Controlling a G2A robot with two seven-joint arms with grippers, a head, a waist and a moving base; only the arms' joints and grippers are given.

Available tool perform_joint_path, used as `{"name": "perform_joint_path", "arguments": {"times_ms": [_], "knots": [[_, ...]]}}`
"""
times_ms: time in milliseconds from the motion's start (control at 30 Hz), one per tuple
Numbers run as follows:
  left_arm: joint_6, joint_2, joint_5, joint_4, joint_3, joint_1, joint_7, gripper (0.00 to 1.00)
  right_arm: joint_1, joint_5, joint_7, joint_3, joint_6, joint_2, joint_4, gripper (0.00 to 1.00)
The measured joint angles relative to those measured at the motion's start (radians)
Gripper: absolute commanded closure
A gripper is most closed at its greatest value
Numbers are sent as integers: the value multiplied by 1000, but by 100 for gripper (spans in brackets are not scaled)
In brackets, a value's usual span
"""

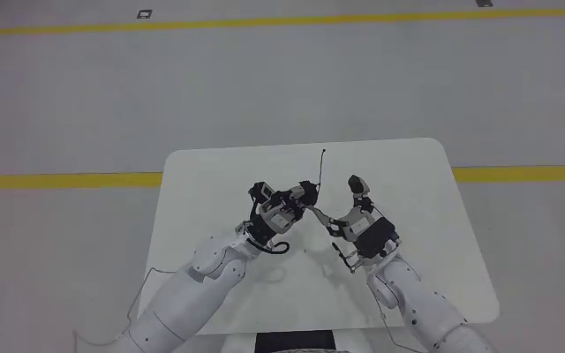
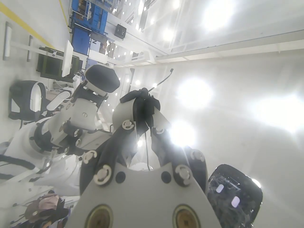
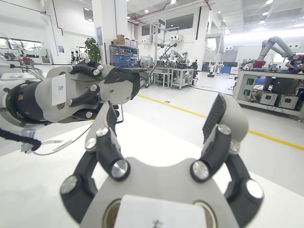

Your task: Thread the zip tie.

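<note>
The left jaws clench the zip tie (image 2: pixel 162 81) (image 1: pixel 320 168), black pads (image 2: pixel 155 102) pressed together round the strap. One thin end sticks out past the fingertips, slightly curved, small lump at its tip. In the top view it points at the far edge of the bench (image 1: pixel 424 176). Rest of the strap runs back between the two fingers toward the wrist. Looped or threaded: can't tell, strap too thin, lots of glare.

The right jaws are released, spread wide, nothing between the ribbed pads (image 3: pixel 213 112). They sit just beside the left jaws, on their right side, facing them. One right finger (image 3: pixel 110 117) is close under the left fingertips; touching or not, can't tell.

Both sets of jaws are raised above the white bench, around its middle, tie clear of the surface. The left arm (image 1: pixel 207 269) is over the bench's near left side, the right arm (image 1: pixel 415 300) over the near right. A black cable (image 1: pixel 281 248) loops at the left wrist. A white tagged wire (image 3: pixel 59 143) hangs under it in the right wrist view.

Beyond the bench: pale floor (image 1: pixel 265 88) with yellow lines (image 1: pixel 79 180). Behind, in the right wrist view, a work hall with blue shelving (image 3: pixel 123 55), a potted plant (image 3: pixel 91 46) and a white pillar (image 3: pixel 102 20).
</note>
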State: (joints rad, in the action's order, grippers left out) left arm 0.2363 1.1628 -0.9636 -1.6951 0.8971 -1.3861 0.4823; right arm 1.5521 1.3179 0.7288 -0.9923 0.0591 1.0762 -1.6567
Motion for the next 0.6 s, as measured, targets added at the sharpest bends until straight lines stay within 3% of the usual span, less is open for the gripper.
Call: {"name": "perform_joint_path", "arguments": {"times_ms": [600], "knots": [[0,0,0,0,0,0,0,100,-11,19,-11,16,18,28,7,65]]}}
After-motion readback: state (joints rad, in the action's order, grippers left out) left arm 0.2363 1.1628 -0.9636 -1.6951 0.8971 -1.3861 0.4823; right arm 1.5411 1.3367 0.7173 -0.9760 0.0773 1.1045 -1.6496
